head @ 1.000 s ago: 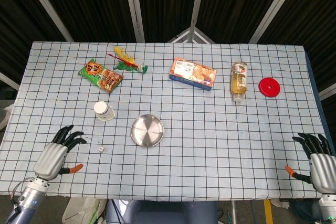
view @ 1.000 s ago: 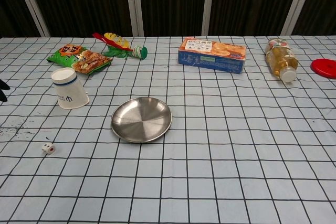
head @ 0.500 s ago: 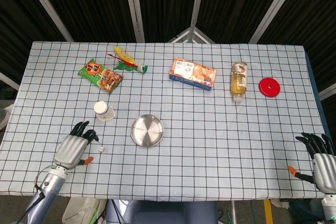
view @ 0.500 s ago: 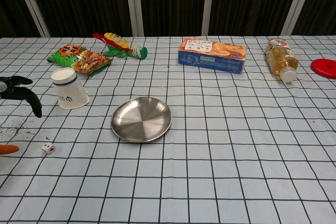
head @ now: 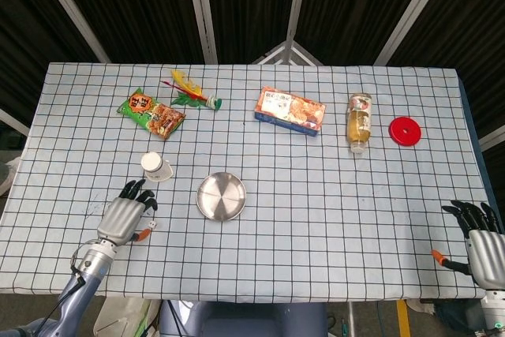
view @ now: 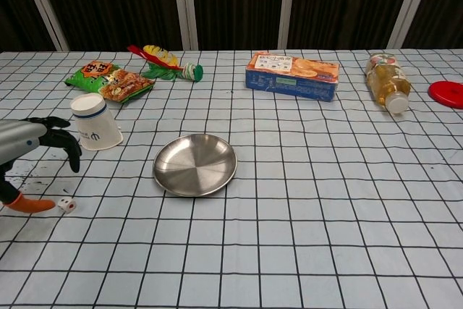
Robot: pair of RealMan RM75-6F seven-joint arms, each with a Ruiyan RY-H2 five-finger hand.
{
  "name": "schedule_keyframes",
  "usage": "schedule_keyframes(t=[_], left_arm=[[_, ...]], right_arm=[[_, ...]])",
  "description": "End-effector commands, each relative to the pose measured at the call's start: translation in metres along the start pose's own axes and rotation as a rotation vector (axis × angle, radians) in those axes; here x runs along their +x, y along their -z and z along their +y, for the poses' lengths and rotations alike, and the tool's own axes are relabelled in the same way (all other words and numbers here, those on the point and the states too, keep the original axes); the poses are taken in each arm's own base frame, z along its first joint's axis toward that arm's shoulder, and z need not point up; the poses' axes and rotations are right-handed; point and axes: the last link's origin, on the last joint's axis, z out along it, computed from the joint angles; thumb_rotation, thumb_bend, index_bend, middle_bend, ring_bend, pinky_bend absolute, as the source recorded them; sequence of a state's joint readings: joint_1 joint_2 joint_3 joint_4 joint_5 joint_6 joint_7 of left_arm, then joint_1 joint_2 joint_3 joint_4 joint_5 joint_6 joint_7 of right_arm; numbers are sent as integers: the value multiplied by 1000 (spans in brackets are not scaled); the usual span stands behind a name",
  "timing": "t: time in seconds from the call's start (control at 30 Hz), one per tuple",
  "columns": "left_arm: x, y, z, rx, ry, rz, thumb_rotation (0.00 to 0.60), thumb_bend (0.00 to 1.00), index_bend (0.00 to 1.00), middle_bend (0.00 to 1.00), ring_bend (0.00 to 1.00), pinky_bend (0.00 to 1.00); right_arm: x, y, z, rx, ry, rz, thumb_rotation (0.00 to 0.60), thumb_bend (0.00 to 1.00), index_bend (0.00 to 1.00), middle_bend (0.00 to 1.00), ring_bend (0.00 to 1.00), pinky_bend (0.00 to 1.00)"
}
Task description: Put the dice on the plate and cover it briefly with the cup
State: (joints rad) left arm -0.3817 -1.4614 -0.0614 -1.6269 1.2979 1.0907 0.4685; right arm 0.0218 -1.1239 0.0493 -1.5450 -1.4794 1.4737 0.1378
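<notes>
A checkered bench (head: 316, 195) holds 1 white die (view: 66, 205), 1 steel plate (view: 194, 164), and 1 paper cup (view: 95, 121) standing upside down. The die lies left of the plate, near the cup. The left hand (head: 126, 217) hovers beside the die, fingers spread, its orange thumb tip nearly touching it, holding nothing. The right hand (head: 480, 244) hovers spread and empty at the bench's right corner.

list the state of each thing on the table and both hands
dice: on the cloth, not held
cup: upside down
plate: empty
bottle: lying down, cap on
red lid: lying apart
left hand: open, beside the dice
right hand: open
</notes>
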Motion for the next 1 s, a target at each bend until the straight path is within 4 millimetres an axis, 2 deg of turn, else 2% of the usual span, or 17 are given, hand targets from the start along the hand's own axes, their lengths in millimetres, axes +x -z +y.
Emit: schedule_keyframes(t=[0.03, 0.4, 0.8, 1.0], left_arm=[[0, 0, 1, -5, -2, -4, 600, 330, 401, 205, 0, 0], [-5, 3, -2, 1, -46, -35, 600, 330, 408, 191, 0, 0], [-11, -6, 3, -2, -71, -52, 600, 331, 423, 196, 0, 0], [-13, -11, 7, -4, -75, -41, 600, 394, 477, 213, 0, 0]], right_arm=[[0, 0, 0, -1, 0, -2, 600, 95, 248, 188, 126, 0], [0, 0, 0, -3, -3, -4, 600, 96, 248, 188, 126, 0], [-3, -1, 1, -8, -3, -15, 600, 96, 248, 188, 126, 0], [-3, -1, 3, -15, -5, -17, 600, 97, 248, 188, 126, 0]])
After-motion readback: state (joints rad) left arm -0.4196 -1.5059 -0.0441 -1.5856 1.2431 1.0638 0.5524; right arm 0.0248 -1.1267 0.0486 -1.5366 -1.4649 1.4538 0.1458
